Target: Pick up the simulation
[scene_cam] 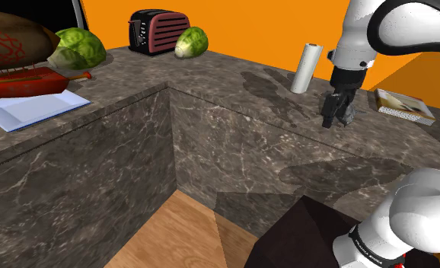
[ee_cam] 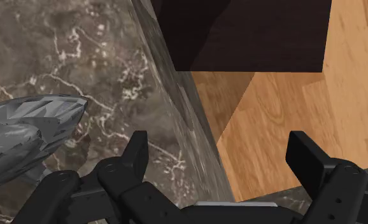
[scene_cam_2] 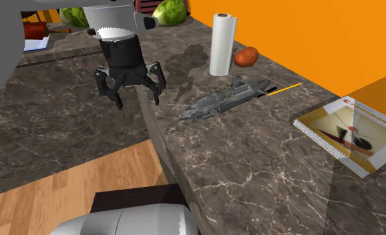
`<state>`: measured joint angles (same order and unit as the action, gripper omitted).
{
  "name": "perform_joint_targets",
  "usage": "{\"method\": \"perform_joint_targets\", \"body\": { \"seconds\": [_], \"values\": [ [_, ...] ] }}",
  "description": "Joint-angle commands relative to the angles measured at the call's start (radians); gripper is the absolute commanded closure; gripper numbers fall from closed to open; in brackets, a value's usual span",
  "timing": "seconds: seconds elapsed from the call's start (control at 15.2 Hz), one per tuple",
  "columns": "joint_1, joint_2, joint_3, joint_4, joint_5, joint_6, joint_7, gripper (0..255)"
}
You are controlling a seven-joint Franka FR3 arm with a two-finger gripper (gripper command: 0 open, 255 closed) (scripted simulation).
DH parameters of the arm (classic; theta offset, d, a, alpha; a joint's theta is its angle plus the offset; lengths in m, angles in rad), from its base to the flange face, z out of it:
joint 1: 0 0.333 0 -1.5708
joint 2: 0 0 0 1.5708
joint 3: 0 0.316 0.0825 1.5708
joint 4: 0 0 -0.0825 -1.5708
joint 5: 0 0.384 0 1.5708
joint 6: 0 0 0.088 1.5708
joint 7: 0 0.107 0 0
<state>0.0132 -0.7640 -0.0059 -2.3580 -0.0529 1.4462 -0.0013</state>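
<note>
Claw (scene_cam_2: 130, 92) fingers wide apart, empty, touching nothing, hanging over the edge of the marble bench (scene_cam_2: 252, 167). Grey submarine-like model (scene_cam_2: 226, 97) lies on the bench near the claw. White paper roll (scene_cam_2: 222, 43) stands past the model, book (scene_cam_2: 355, 130) well apart.

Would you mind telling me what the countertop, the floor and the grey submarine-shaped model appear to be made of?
The countertop looks like dark stone, probably marble: brown-grey with pale veins. The floor looks like light wood, showing grain lines. The grey submarine-shaped model is plain matte grey with faceted shading; metal or plastic, I cannot tell.
</note>
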Motion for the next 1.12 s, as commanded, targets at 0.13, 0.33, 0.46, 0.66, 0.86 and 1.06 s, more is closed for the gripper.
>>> {"method": "perform_joint_targets", "body": {
  "seconds": [0.13, 0.33, 0.46, 0.66, 0.86, 1.06],
  "values": [
    [-0.042, 0.067, -0.005, 0.04, -0.021, 0.018, 0.058, 0],
    [-0.103, 0.161, -0.015, 0.105, -0.054, 0.036, 0.146, 0],
    [-0.142, 0.22, -0.024, 0.151, -0.075, 0.042, 0.205, 0],
    [-0.197, 0.302, -0.04, 0.222, -0.106, 0.042, 0.292, 0],
    [-0.248, 0.377, -0.06, 0.295, -0.136, 0.034, 0.378, 0],
    [-0.297, 0.444, -0.083, 0.369, -0.164, 0.018, 0.462, 0]
  ]
}}
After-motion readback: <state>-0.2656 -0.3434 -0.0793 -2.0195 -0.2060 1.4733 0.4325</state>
